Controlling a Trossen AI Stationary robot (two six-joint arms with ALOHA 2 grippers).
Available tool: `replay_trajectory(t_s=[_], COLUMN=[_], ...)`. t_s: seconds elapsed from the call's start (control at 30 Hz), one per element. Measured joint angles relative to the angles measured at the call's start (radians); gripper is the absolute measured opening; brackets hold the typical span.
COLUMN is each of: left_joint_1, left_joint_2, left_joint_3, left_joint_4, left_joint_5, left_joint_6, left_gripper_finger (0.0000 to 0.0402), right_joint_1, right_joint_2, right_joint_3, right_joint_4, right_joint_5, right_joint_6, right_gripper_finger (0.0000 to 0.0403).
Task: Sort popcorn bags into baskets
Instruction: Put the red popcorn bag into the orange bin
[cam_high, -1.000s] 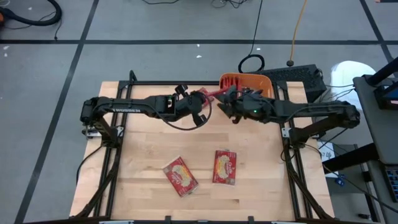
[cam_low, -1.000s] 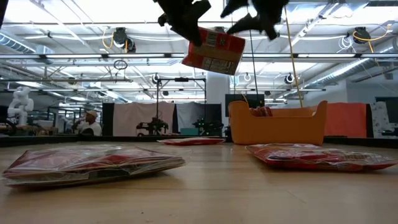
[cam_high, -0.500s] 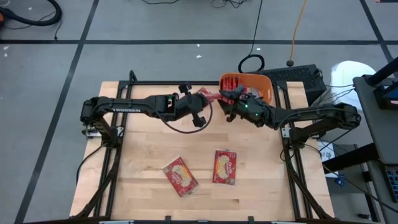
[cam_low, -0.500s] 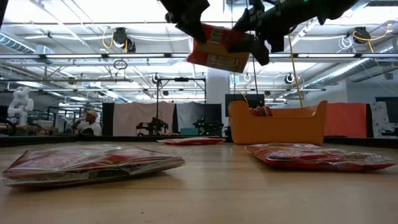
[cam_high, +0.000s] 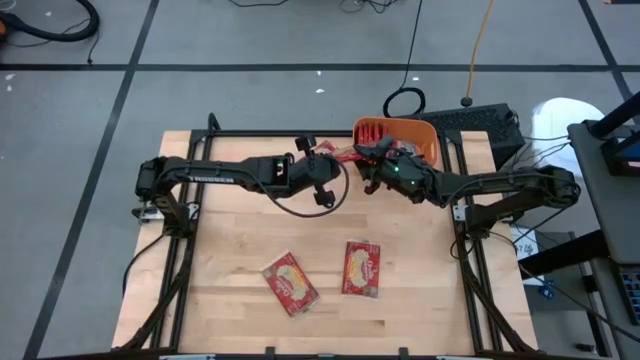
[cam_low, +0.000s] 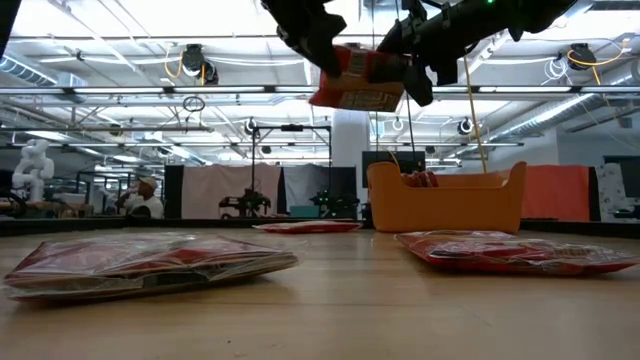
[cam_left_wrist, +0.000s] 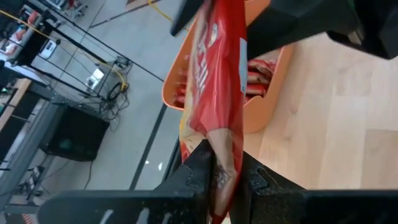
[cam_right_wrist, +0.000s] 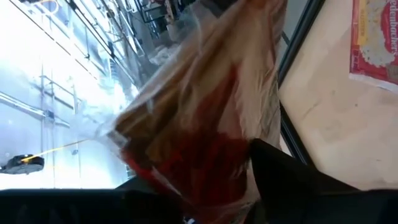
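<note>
The left gripper holds one popcorn bag (cam_low: 358, 80) in the air beside the orange basket (cam_high: 400, 135), so the risk is a tug-of-war: if the left gripper (cam_high: 330, 160) lets go late, the thin wrapper could tear or slip and drop short of the rim. The left gripper is clamped on the bag's edge, its arm stretched across the back of the table. The right gripper (cam_high: 368, 160) meets it from the other side, still part open around the same bag. Two more bags (cam_high: 290, 281) lie flat near the table's front edge.
</note>
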Motion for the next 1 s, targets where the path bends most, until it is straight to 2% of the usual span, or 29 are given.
replay_trajectory(t_s=[0.23,0.6,0.77,1.0], left_joint_1=[0.019,0.08,0.073,0.044], left_joint_2=[0.004,0.005,0.005,0.005], left_joint_3=[0.0,0.0,0.0,0.0], left_joint_4=[-0.003,-0.007,-0.007,0.004], left_joint_5=[-0.019,-0.041,-0.042,-0.043], left_joint_6=[-0.01,0.016,0.089,0.098], left_gripper_finger=[0.0031,0.0031,0.0031,0.0031], right_joint_1=[0.001,0.001,-0.015,-0.029], right_joint_2=[0.0,-0.001,-0.001,-0.001], right_joint_3=[0.0,0.001,0.002,0.002], right_joint_4=[0.01,0.008,-0.003,-0.003], right_joint_5=[0.014,0.015,0.017,0.016], right_joint_6=[-0.017,-0.018,-0.018,-0.009], right_gripper_finger=[0.0175,0.0173,0.0173,0.0172])
